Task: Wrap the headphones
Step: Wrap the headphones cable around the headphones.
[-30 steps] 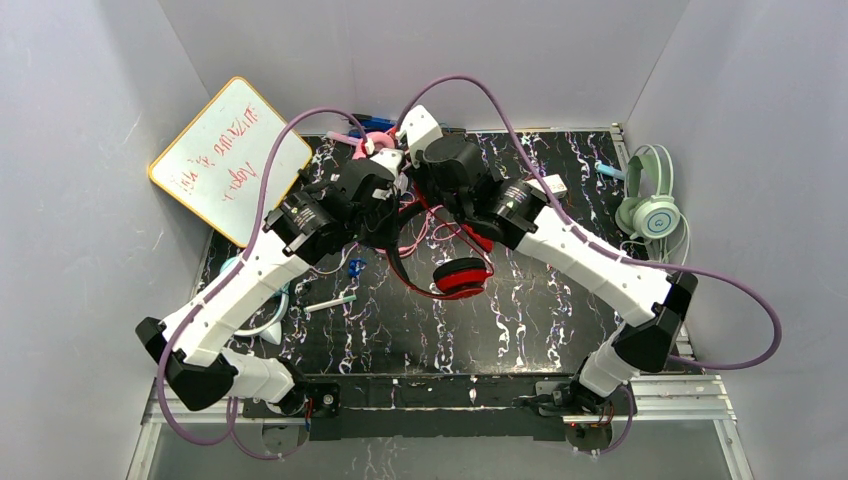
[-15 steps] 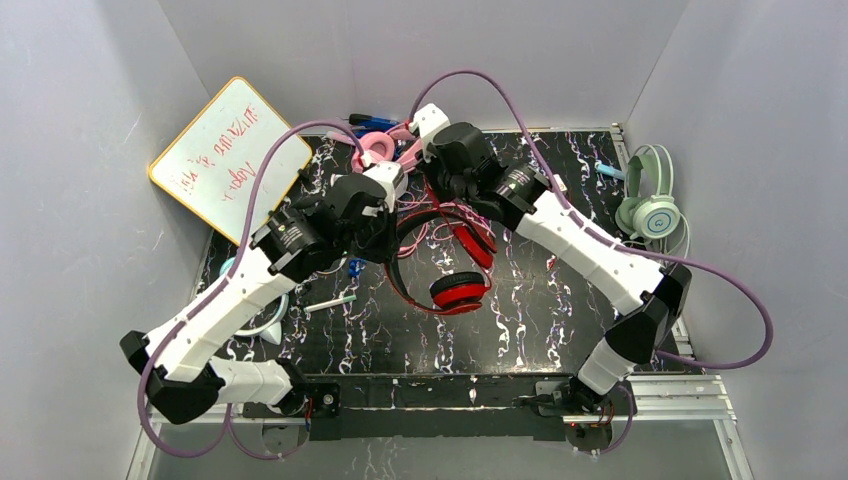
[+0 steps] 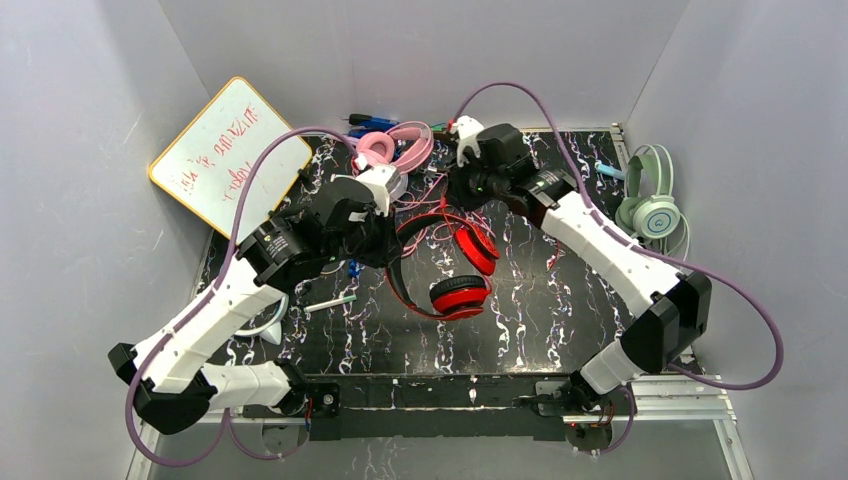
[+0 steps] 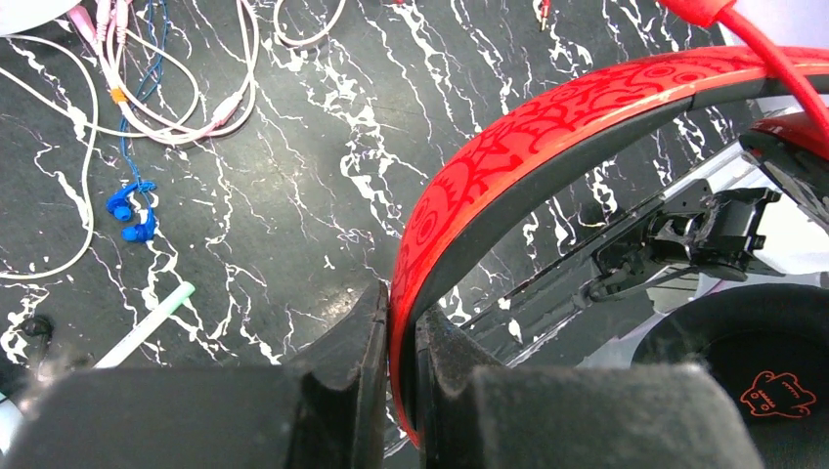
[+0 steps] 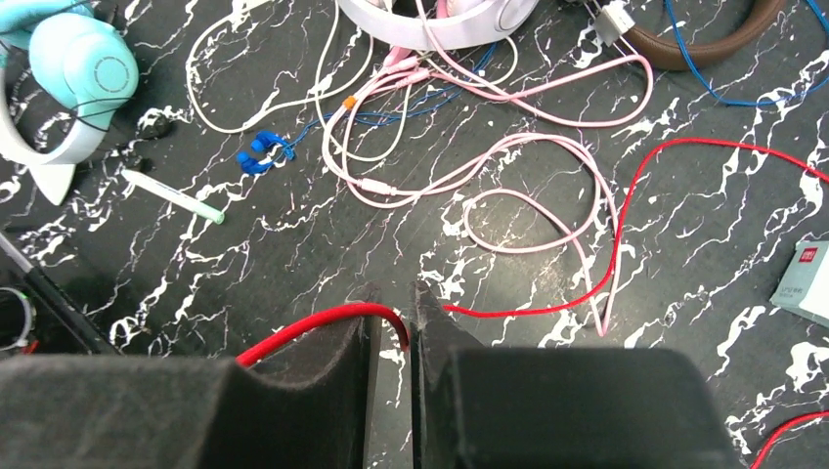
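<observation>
The red headphones point(image 3: 460, 296) are held up above mid-table, with one cup point(image 3: 477, 248) behind the other. My left gripper point(image 3: 386, 242) is shut on their red patterned headband point(image 4: 547, 127), which runs between the jaws point(image 4: 401, 313). A black-padded cup point(image 4: 753, 376) shows at the right. My right gripper point(image 3: 462, 188) is at the back of the table. In the right wrist view it point(image 5: 394, 313) is slightly open at the red cord point(image 5: 313, 322), which curves over the left finger and trails away right across the table.
Pink headphones point(image 3: 385, 148) with loose pink cords point(image 5: 547, 186) lie at the back. Mint green headphones point(image 3: 650, 205) hang at the right wall. Teal headphones point(image 5: 78, 68), blue earbuds point(image 5: 259, 154), a pen point(image 5: 171, 195), a brown headband point(image 5: 723, 39), a white box point(image 5: 807, 278) and a whiteboard point(image 3: 230, 160) are around.
My right gripper has moved down and to the right, drawing the red cord with it. My left gripper has pulled slightly nearer with the headband. The pink headphones are now uncovered.
</observation>
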Robot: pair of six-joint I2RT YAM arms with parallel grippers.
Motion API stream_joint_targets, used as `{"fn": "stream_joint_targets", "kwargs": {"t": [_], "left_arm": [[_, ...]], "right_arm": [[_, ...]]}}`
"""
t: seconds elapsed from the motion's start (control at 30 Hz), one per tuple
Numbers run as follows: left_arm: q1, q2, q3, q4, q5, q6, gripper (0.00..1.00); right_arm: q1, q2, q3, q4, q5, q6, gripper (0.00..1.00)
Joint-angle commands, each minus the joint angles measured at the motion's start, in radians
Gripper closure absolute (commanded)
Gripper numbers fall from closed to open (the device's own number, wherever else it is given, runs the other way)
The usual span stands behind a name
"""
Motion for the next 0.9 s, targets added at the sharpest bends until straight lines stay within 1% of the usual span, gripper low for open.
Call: {"fn": "stream_joint_targets", "kwargs": {"t": [0.0, 0.13, 0.23, 0.37, 0.5, 0.53, 0.6, 0.63, 0.7, 0.73, 0.87], "left_arm": [[-0.004, -0.069, 0.029, 0.056, 0.022, -0.043, 1.0], [-0.004, -0.1, 0.047, 0.061, -0.033, -0.108, 1.0], [-0.004, -0.122, 0.063, 0.083, -0.018, -0.154, 1.0], [-0.004, -0.117, 0.094, 0.098, 0.04, -0.183, 1.0], [-0.004, -0.087, 0.163, 0.064, 0.069, -0.186, 1.0], [-0.004, -0.08, 0.181, 0.056, 0.07, -0.186, 1.0], [-0.004, -0.071, 0.217, 0.038, 0.07, -0.186, 1.0], [-0.004, -0.066, 0.235, 0.031, 0.07, -0.186, 1.0], [-0.004, -0.057, 0.274, 0.018, 0.069, -0.188, 1.0], [-0.004, -0.052, 0.294, 0.013, 0.091, -0.19, 1.0], [-0.004, -0.033, 0.377, 0.0, 0.125, -0.21, 1.0]], "right_arm": [[-0.061, -0.072, -0.064, 0.123, -0.161, 0.066, 0.76], [-0.081, -0.135, -0.182, 0.247, -0.291, 0.073, 0.76], [-0.087, -0.213, -0.338, 0.435, -0.377, 0.084, 0.76], [-0.093, -0.293, -0.482, 0.649, -0.447, 0.116, 0.65], [-0.097, -0.315, -0.548, 0.746, -0.43, 0.111, 0.57], [-0.101, -0.317, -0.558, 0.756, -0.414, 0.109, 0.52], [-0.114, -0.321, -0.583, 0.783, -0.394, 0.102, 0.36], [-0.121, -0.322, -0.596, 0.798, -0.39, 0.098, 0.32], [-0.13, -0.322, -0.614, 0.819, -0.389, 0.087, 0.27], [-0.136, -0.321, -0.622, 0.828, -0.389, 0.084, 0.26], [-0.152, -0.312, -0.649, 0.875, -0.414, 0.081, 0.26]]}}
